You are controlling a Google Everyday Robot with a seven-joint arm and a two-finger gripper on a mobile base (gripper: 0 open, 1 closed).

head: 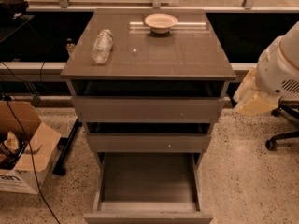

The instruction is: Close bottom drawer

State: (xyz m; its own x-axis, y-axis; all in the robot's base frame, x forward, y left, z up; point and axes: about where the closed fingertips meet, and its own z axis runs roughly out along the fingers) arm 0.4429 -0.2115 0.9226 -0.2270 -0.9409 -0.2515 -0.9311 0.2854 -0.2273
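The bottom drawer (148,215) of the grey-brown cabinet (149,59) is pulled far out toward me; its deep box shows no contents and its flat front sits at the lower edge of the view. The two drawers above, the top one (148,109) and the middle one (148,143), each stand slightly out. My arm's white and cream body (275,78) is at the right edge, beside the cabinet's right side at about top-drawer height. My gripper (250,101) is at its lower left end, apart from the cabinet.
A clear plastic bottle (102,45) lies on the cabinet top at the left and a white bowl (160,22) stands at the back. An open cardboard box (23,157) and cables lie on the floor at the left. An office chair base (282,134) is at the right.
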